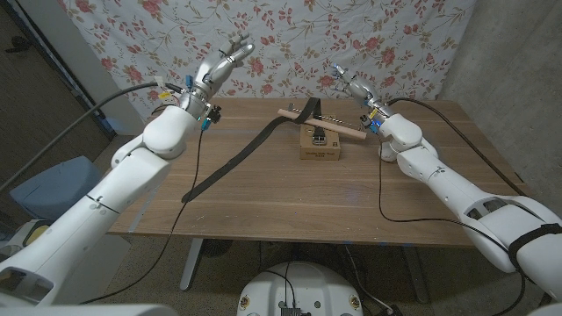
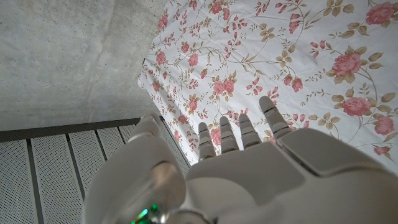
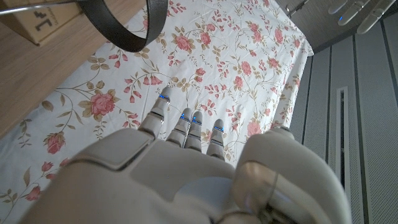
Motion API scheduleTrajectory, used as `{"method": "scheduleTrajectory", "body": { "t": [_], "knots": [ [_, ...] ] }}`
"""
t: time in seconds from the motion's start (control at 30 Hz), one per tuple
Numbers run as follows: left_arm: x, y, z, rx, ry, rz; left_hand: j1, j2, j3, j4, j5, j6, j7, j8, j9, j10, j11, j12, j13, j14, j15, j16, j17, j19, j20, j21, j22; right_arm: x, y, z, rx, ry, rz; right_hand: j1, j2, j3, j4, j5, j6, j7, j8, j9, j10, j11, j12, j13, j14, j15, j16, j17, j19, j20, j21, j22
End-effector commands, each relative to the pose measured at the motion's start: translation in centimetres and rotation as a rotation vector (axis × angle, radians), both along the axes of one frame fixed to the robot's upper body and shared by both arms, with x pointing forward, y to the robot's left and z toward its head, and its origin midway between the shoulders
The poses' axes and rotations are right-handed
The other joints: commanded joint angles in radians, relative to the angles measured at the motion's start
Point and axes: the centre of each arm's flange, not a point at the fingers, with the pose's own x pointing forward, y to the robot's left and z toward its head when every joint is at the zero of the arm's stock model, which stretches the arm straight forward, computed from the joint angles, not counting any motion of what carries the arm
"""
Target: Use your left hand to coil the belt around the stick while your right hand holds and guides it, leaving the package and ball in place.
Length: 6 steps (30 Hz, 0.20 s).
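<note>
Hands (image 1: pixel 226 63) (image 1: pixel 349 84) raised above table's far edge, fingers extended, holding nothing.

Both my arms reach forward from the near corners, elbows low, wrists raised. My left robot hand (image 1: pixel 226 60) is lifted high at the end of its arm, fingers apart and stretched up and away, nothing held. Left wrist view: fingers (image 2: pixel 239 133) straight, side by side, thumb off to one side. My right robot hand (image 1: pixel 349 84) is raised too, lower than the left, fingers reaching toward the left hand, nothing in them. Right wrist view: fingers (image 3: pixel 186 123) extended close together, thumb apart. The two hands are well apart.
</note>
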Motion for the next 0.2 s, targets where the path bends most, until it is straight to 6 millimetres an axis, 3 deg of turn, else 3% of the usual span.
{"method": "scheduleTrajectory", "body": {
  "t": [0.03, 0.2],
  "knots": [
    [0.51, -0.15, -2.03, -0.01, 0.059, 0.014, -0.007, 0.003, 0.002, 0.005, 0.0, -0.004, 0.005, 0.004, 0.001, 0.01, 0.001, 0.006, 0.003, 0.004, 0.004, 0.006, 0.005, -0.002, 0.006, -0.004, 0.004, -0.1, -0.69, -0.53, 0.16, -0.019, 0.021, 0.003, -0.008, -0.006, -0.005, -0.011, 0.01, 0.001, -0.009, -0.004, 0.019, 0.012, -0.009, -0.011, -0.005, 0.022, -0.012, -0.015, -0.054, 0.023, -0.028, 0.002],
    [0.84, 0.18, -2.68, -0.037, 0.086, 0.03, -0.011, 0.005, 0.002, 0.005, 0.001, -0.009, 0.009, 0.003, 0.002, 0.005, 0.002, 0.004, 0.003, 0.002, 0.005, 0.004, 0.006, -0.001, 0.006, -0.007, 0.004, 0.12, -0.99, -0.57, 0.173, -0.03, 0.022, -0.003, -0.012, -0.01, -0.002, -0.015, 0.013, -0.003, -0.011, -0.007, 0.023, 0.007, -0.014, -0.017, -0.007, 0.012, -0.017, -0.023, -0.07, 0.038, -0.039, 0.002]
  ]
}}
